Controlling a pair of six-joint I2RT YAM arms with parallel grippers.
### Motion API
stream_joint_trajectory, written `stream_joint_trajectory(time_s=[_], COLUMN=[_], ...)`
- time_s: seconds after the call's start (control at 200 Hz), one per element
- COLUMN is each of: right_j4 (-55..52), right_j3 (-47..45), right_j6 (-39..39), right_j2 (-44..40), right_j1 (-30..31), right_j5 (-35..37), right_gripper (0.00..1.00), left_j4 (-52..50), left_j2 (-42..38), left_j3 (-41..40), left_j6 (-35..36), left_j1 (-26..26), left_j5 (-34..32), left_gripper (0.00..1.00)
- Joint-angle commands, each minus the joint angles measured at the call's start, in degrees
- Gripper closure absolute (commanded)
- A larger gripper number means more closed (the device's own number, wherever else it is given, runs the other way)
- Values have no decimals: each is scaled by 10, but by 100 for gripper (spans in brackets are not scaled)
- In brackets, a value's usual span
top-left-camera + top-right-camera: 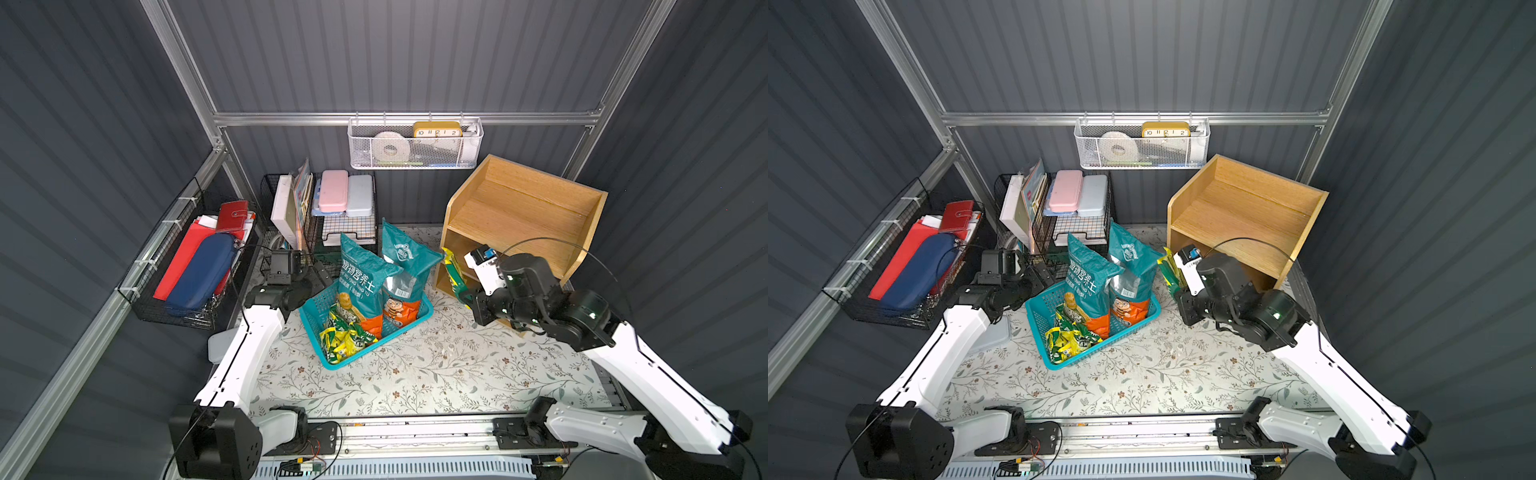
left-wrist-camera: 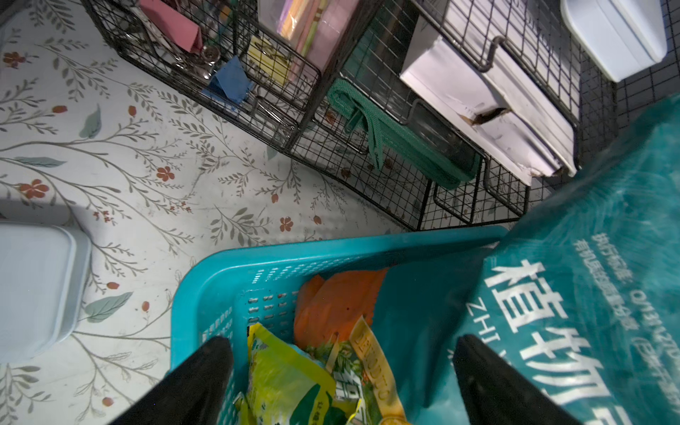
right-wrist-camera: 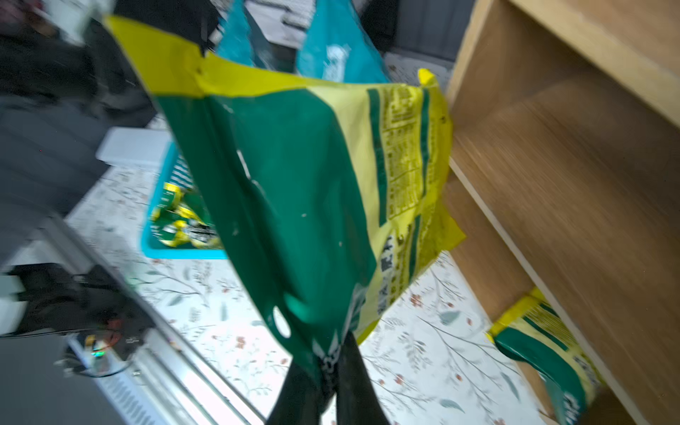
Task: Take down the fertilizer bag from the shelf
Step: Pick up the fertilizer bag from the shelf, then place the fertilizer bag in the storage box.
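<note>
Right wrist | fertilizer bag: green-yellow, creased | right pincer clamped on it | left pincer apart

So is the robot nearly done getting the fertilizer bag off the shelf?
Nearly. Done: the yellow-green fertilizer bag is out of the wooden shelf. In hand: the right tool is shut on its edge, holding it above the table. Left: set it down, maybe in the teal basket, where the open left tool hovers. A similar bag lies in the shelf's bottom tier.
</note>
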Motion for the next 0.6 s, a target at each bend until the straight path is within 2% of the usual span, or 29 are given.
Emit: stream_joint_trajectory(time_s=[0.0, 0.155, 0.37, 0.595], right_j4=[71, 109, 231, 232], right_j3=[55, 137, 166, 245], right_j6=[22, -5, 24, 42], right_j2=[40, 148, 264, 381], right_j1=[48, 121, 126, 125], right_j5=[-112, -127, -216, -219], right_gripper=[100, 100, 100, 100], left_j4=[-15, -55, -54, -57], left_j2=[-7, -3, -27, -34], left_j3=[-1, 4, -18, -46], left_j6=[25, 19, 48, 67], left_j1=[0, 1, 20, 140], left_j5=[-39, -120, -199, -152], left_gripper=[1, 1, 1, 1])
